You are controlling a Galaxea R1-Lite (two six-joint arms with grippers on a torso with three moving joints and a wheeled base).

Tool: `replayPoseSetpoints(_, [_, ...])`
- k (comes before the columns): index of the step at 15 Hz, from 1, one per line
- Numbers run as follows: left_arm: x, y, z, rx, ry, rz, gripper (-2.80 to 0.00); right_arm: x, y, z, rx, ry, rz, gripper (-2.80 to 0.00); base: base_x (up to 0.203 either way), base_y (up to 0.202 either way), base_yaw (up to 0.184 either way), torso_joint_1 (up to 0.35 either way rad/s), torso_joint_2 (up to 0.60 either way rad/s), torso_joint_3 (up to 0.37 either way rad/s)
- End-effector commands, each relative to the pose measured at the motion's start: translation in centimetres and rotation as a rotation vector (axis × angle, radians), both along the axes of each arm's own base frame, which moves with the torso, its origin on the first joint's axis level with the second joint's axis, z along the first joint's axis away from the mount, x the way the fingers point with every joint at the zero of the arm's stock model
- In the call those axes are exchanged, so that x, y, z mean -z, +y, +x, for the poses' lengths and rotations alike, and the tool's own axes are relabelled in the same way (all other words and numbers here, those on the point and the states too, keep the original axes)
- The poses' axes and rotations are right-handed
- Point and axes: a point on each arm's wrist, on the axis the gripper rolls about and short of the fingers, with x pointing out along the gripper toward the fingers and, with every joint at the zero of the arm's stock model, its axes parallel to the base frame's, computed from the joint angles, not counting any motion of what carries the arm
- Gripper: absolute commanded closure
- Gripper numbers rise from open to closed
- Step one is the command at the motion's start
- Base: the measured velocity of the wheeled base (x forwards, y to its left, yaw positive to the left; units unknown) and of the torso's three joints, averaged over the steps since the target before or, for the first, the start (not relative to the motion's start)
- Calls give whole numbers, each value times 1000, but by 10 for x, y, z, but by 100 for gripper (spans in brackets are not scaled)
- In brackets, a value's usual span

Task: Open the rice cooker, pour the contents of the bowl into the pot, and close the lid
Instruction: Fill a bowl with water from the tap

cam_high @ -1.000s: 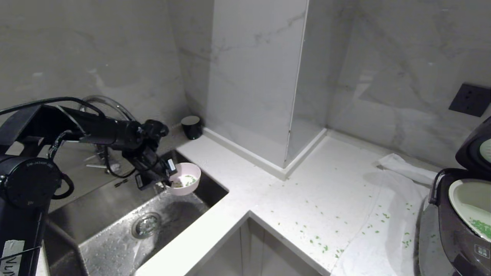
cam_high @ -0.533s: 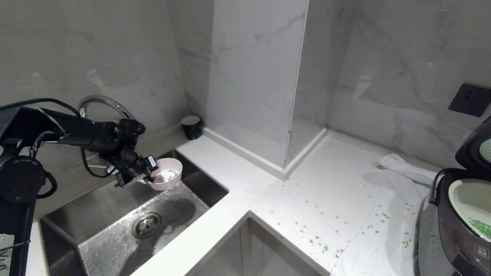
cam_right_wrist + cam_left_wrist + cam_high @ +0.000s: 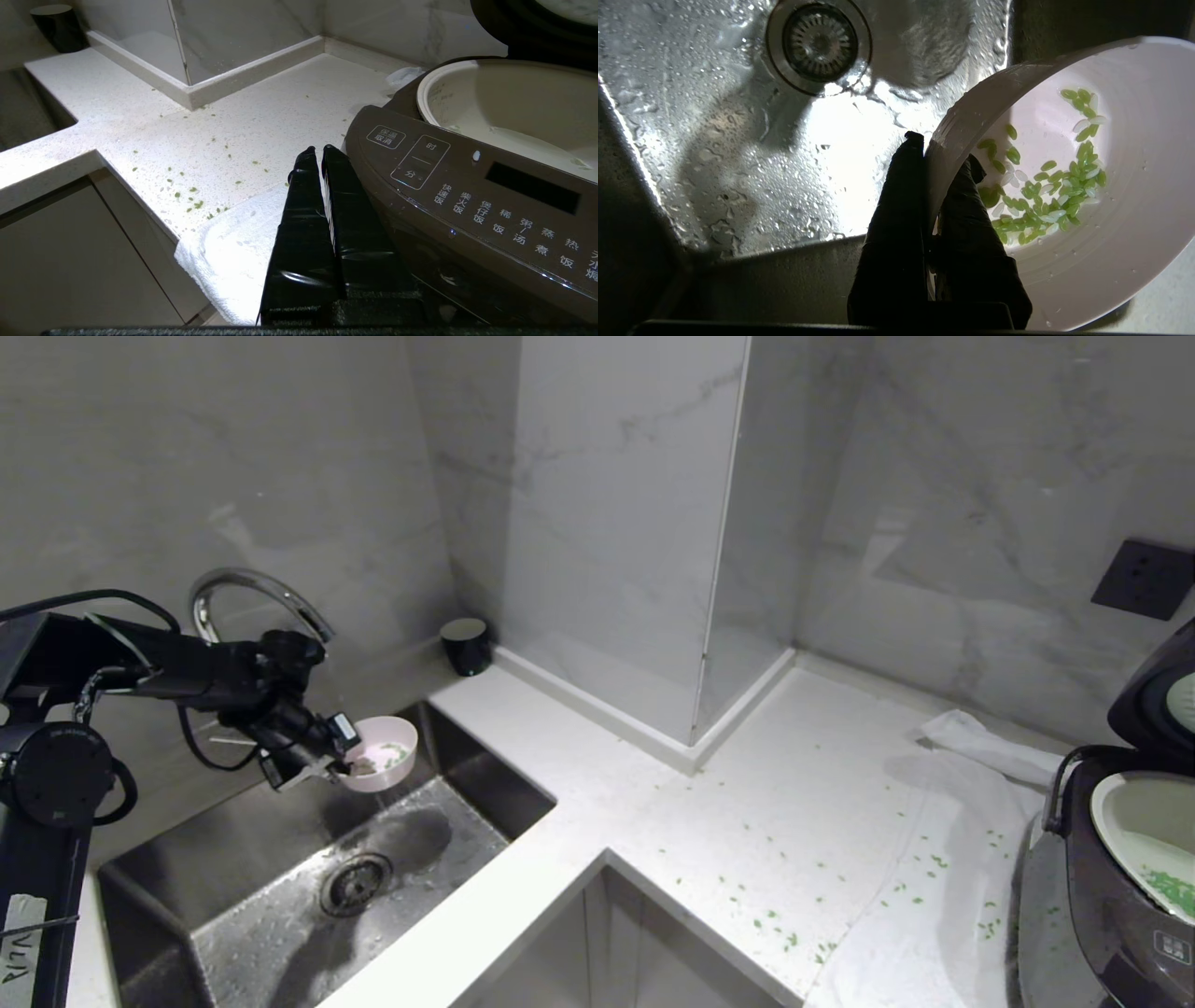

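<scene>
My left gripper (image 3: 338, 762) is shut on the rim of the pale pink bowl (image 3: 381, 765), one finger inside and one outside, and holds it in the air over the sink. In the left wrist view the bowl (image 3: 1101, 224) carries a small heap of green and whitish bits (image 3: 1045, 196) beside the gripper (image 3: 941, 151). The dark rice cooker (image 3: 1116, 896) stands at the far right with its lid (image 3: 1153, 700) up. Its pale pot (image 3: 1144, 831) has green bits in it. My right gripper (image 3: 318, 150) is shut and empty, next to the cooker's front panel (image 3: 467, 186), below the pot (image 3: 504, 102).
The wet steel sink (image 3: 252, 915) with its drain (image 3: 355, 885) lies below the bowl, and a curved faucet (image 3: 252, 590) stands behind the arm. A black cup (image 3: 465, 644) sits in the corner. A white towel (image 3: 934, 896) lies under the cooker. Green bits (image 3: 775, 924) dot the counter.
The left arm has swung to the left with the bowl, away from the counter edge and towards the faucet. The bowl stays gripped. The right gripper has not moved.
</scene>
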Motion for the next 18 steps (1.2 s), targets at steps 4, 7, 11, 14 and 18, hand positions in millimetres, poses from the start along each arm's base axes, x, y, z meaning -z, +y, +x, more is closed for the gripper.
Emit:
replayPoseSetpoints(4, [10,30,8,-65,-9,-2,0,0,0,0,-1,0,0,0,0,0,0,0,0,0])
replayPoseSetpoints(7, [10,36,10,-76,-20,-1,0,0,0,0,-1,0,0,0,0,0,0,0,0,0])
replayPoseSetpoints(11, [13,39,17,-116,-43,-13,0,0,0,0,-1,0,0,0,0,0,0,0,0,0])
replayPoseSetpoints(14, [11,40,22,-141,-97,-22,0,0,0,0,-1,0,0,0,0,0,0,0,0,0])
replayPoseSetpoints(18, [9,40,24,-153,-120,-27,0,0,0,0,-1,2,0,0,0,0,0,0,0,0])
